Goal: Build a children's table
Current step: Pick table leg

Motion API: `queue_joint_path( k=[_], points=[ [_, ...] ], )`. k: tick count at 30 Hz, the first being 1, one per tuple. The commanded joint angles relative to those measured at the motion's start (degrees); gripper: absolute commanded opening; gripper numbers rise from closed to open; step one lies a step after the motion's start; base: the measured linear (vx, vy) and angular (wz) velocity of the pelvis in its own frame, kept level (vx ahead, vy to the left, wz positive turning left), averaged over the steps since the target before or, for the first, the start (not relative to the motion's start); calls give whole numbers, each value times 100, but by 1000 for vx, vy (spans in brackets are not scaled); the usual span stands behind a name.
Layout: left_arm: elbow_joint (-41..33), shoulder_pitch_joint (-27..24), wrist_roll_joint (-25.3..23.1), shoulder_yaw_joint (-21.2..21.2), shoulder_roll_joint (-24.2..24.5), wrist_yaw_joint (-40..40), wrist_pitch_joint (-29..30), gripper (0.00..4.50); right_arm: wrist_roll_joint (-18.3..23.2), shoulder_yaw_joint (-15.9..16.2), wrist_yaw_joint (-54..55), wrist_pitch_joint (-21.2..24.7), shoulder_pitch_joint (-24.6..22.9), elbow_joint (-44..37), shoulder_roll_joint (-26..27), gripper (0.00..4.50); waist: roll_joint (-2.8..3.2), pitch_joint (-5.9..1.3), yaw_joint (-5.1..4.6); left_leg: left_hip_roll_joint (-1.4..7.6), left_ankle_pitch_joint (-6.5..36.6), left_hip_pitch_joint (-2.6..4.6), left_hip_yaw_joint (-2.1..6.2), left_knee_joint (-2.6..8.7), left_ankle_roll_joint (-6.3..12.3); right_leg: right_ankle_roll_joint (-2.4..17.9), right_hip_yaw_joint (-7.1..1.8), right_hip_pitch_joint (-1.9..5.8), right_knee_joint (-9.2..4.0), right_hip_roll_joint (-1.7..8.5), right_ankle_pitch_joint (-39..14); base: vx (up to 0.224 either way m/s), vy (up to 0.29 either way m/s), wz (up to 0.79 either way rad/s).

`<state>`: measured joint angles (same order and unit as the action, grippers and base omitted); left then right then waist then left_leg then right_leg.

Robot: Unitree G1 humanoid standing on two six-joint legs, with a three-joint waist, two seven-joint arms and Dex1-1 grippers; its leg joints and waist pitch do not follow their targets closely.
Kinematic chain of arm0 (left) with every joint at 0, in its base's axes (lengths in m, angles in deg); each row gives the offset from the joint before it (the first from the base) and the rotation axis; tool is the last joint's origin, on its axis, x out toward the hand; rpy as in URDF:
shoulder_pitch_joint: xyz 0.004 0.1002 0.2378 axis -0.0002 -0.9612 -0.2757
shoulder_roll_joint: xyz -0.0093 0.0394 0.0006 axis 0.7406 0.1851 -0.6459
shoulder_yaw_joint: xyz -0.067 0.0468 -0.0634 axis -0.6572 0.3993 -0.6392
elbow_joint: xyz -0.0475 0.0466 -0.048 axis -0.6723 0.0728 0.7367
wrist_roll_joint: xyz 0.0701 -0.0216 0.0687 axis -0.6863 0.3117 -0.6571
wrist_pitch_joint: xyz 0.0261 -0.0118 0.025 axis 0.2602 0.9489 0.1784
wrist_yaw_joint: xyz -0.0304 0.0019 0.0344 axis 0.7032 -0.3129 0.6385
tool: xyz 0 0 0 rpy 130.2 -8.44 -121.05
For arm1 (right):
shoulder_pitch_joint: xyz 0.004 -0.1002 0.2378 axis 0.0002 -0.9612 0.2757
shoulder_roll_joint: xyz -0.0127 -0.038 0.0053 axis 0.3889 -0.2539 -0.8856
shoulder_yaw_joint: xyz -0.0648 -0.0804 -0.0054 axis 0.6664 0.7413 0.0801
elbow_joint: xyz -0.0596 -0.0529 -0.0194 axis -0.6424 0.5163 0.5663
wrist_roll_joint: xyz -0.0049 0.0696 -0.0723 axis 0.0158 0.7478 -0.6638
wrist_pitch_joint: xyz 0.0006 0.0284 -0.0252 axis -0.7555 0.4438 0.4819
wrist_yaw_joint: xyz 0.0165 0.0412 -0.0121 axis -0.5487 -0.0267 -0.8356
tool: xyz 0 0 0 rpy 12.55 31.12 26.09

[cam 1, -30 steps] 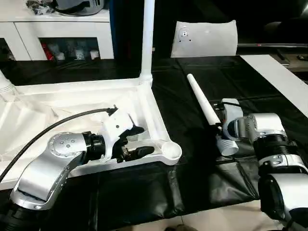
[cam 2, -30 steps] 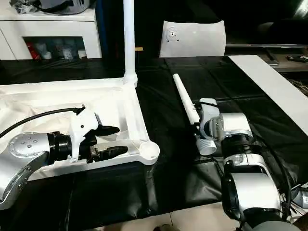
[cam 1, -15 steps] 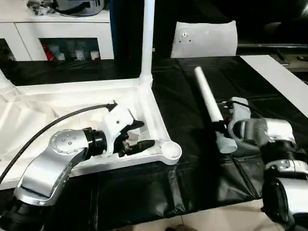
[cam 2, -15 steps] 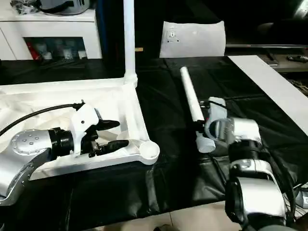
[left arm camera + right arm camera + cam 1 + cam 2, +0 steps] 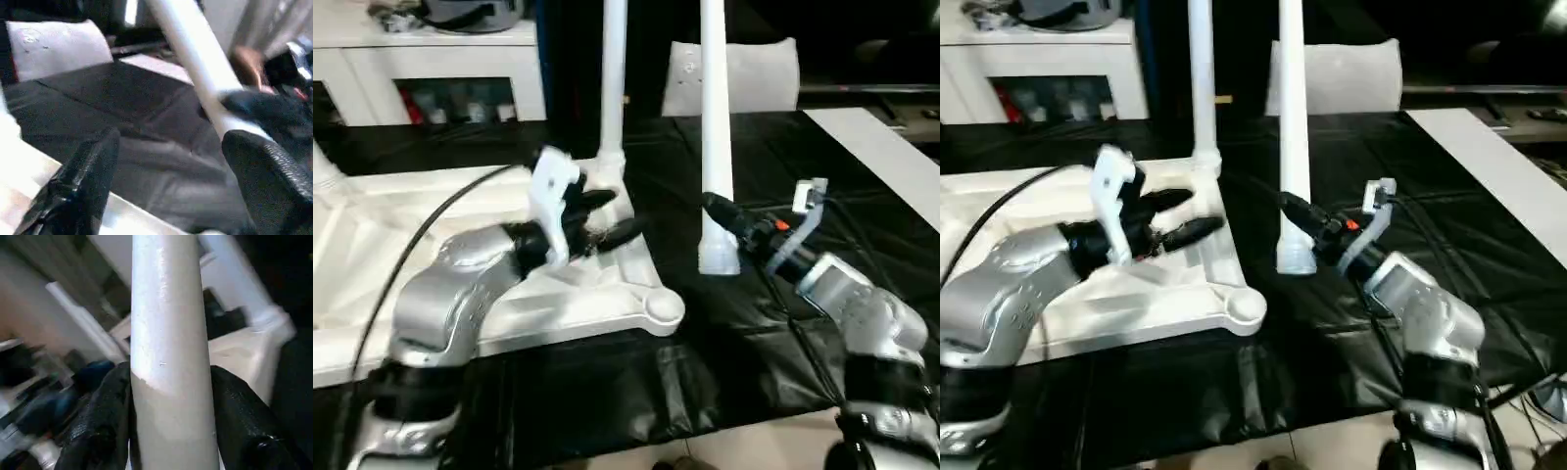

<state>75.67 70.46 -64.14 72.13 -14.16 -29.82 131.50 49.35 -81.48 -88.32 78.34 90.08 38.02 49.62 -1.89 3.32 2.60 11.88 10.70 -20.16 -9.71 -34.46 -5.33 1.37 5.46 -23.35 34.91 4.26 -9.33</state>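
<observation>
- Pinching white leg point(image 5: 714, 137) upright near its wide end: right gripper point(image 5: 724, 217), just off tabletop point(image 5: 607, 294) corner socket point(image 5: 664, 309).
- Left gripper point(image 5: 607, 217) fingers spread, empty, above tabletop rim.

2 upright legs point(image 5: 714, 127) cut off by the top edge, tabletop point(image 5: 372, 245) cut at left, cabinet shelf contents point(image 5: 450, 103) blurred

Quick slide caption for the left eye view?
Right pincer holds a table leg upright beside the upturned tabletop.
</observation>
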Motion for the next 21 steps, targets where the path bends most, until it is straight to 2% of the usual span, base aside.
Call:
queue_joint_path(
  k=[1, 3, 5, 6, 8, 9, 11, 12, 14, 16, 17, 18, 20, 21],
  points=[
    [177, 333, 337, -272, -305, -277, 201, 413, 333, 142, -198, 210, -128, -482, 60, 189, 31, -382, 35, 53, 1230, 4, -13, 366, 192, 559, -240, 292, -597, 299, -2465, 0, 0, 0],
    [251, 523, 636, -470, -576, -396, 382, 447, 340, 285, -263, 306, -266, -742, 83, 189, 12, -391, 69, 55, 1170, -9, -3, 364, 188, 516, -228, 301, -599, 314, -2524, 0, 0, 0],
    [272, 630, 831, -569, -728, -490, 512, 447, 338, 421, -299, 368, -359, -892, 63, 189, -10, -379, 99, 59, 1146, -24, 11, 378, 173, 445, -223, 297, -609, 319, -2607, 0, 0, 0],
    [237, 671, 1030, -606, -811, -475, 650, 447, 258, 569, -338, 321, -409, -963, 36, 189, -7, -377, 101, 55, 1152, -27, 13, 379, 171, 421, -220, 297, -612, 323, -2643, 0, 0, 0],
    [214, 685, 1128, -624, -852, -490, 709, 450, 226, 652, -345, 283, -438, -1001, 12, 189, -12, -377, 106, 42, 1128, -28, 6, 372, 168, 310, -218, 285, -639, 320, -2773, 0, 0, 0],
    [189, 711, 1343, -712, -1001, -583, 788, 450, 95, 821, -346, 167, -472, -1040, -22, 189, -15, -382, 104, 46, 1101, -35, 3, 369, 172, 299, -221, 289, -638, 322, -2741, 0, 0, 0],
    [175, 717, 1407, -741, -1056, -622, 824, 450, 23, 906, -337, 101, -488, -1063, -40, 189, -15, -381, 105, 54, 1062, -44, 8, 374, 176, 322, -209, 290, -636, 319, -2654, 0, 0, 0],
    [141, 694, 1386, -695, -1065, -628, 910, 450, -237, 1172, -320, -102, -515, -1136, -128, 189, -15, -384, 106, 58, 1060, -51, 14, 378, 171, 311, -205, 295, -633, 322, -2654, 0, 0, 0],
    [90, 646, 1382, -647, -1065, -603, 1023, 450, -583, 1468, -255, -342, -546, -1200, -214, 189, -3, -385, 101, 64, 1021, -51, 18, 385, 155, 245, -209, 302, -632, 315, -2566, 0, 0, 0],
    [57, 622, 1411, -650, -1082, -596, 1098, 450, -774, 1596, -175, -465, -566, -1220, -237, 189, -5, -388, 97, 72, 941, -61, 18, 391, 138, 266, -218, 307, -613, 319, -2425, 0, 0, 0],
    [22, 585, 1401, -617, -1068, -645, 1129, 418, -962, 1712, -92, -632, -573, -1211, -240, 189, 3, -391, 97, 75, 951, -50, 19, 394, 159, 312, -223, 303, -608, 321, -2367, 0, 0, 0],
    [-2, 562, 1399, -595, -1052, -682, 1145, 418, -1065, 1778, -44, -727, -576, -1209, -239, 189, -8, -392, 99, 89, 949, -53, 23, 395, 150, 336, -225, 301, -595, 329, -2322, 0, 0, 0],
    [-67, 469, 1342, -554, -1076, -894, 1075, 386, -1462, 1976, 214, -1183, -563, -1173, -191, 189, -17, -398, 96, 95, 922, -59, 21, 396, 151, 397, -233, 312, -574, 333, -2186, 0, 0, 0],
    [-81, 451, 1321, -547, -1086, -930, 1045, 386, -1525, 2004, 258, -1258, -560, -1167, -179, 189, -7, -392, 85, 99, 875, -67, 22, 402, 134, 446, -237, 314, -562, 330, -2066, 0, 0, 0]
  ],
)
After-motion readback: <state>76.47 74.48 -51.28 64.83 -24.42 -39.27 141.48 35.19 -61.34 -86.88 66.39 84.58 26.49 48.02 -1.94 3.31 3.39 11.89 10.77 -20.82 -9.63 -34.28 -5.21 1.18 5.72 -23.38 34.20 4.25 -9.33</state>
